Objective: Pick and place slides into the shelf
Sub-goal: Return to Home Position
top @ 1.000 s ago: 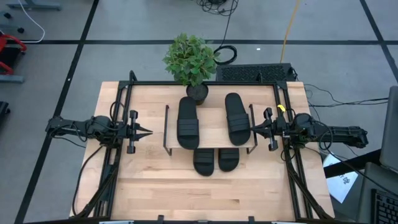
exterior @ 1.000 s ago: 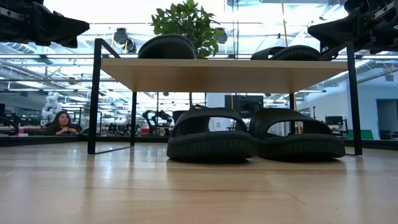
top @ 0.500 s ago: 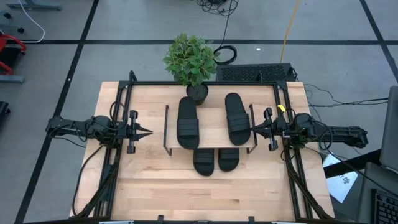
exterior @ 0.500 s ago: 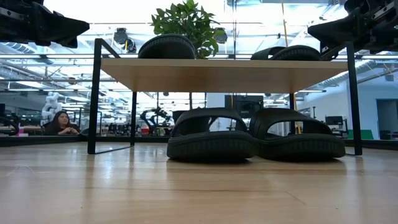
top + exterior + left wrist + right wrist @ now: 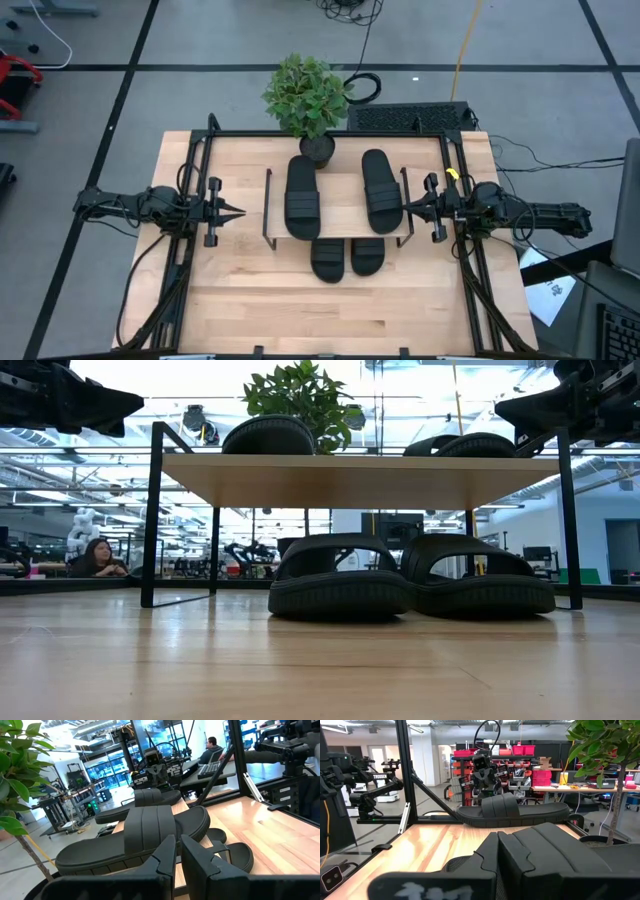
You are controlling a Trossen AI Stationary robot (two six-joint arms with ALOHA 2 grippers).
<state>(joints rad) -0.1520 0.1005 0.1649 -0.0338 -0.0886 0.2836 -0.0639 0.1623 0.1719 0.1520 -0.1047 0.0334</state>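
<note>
Jaws, high view: left gripper (image 5: 236,211) and right gripper (image 5: 407,208) were both closed, flanking the shelf (image 5: 340,208).
Top, high view: two slides (image 5: 302,195) lay atop it.
Low view: another pair (image 5: 340,598) sat under its plank.
Wrist views: fingers (image 5: 165,856) met.

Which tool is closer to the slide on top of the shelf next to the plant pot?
Left. The left tool sits off the shelf's left end, beside that slide; the right tool is off the far end, past the other top slide.
</note>
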